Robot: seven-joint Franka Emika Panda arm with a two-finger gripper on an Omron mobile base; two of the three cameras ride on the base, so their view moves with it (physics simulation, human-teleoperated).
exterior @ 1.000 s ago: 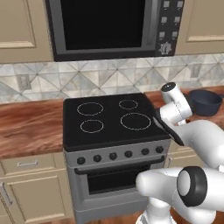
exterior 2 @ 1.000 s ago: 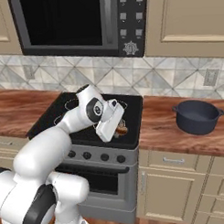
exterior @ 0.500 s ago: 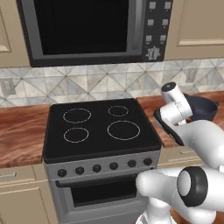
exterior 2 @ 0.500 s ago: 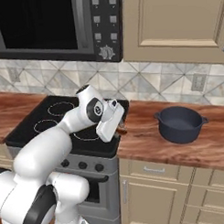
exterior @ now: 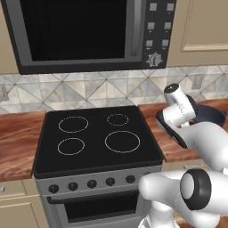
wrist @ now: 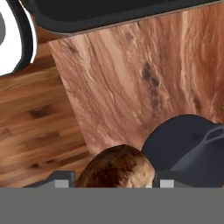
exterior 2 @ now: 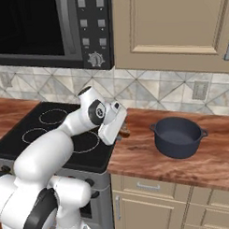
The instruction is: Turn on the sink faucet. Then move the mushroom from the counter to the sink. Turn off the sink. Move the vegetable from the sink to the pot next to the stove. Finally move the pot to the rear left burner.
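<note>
Rightward went the base since the earlier frames, so the pot point(exterior 2: 178, 136) sat closer to the arm on the counter point(exterior 2: 193, 160). Between the claw's point(wrist: 114, 183) fingertips point(wrist: 61, 180) sat the brown mushroom point(wrist: 116, 168), gripped and carried above the counter beside the stove point(exterior: 95, 138).

The white arm point(exterior 2: 52, 146) is rising from the base and bending forward at its dark-jointed elbow, its wrist point(exterior 2: 98, 112) angling the hand downward. The gripper point(wrist: 113, 177) is holding its two finger tips apart, one on each side of the brown mushroom point(wrist: 114, 168) clasped between them.
</note>
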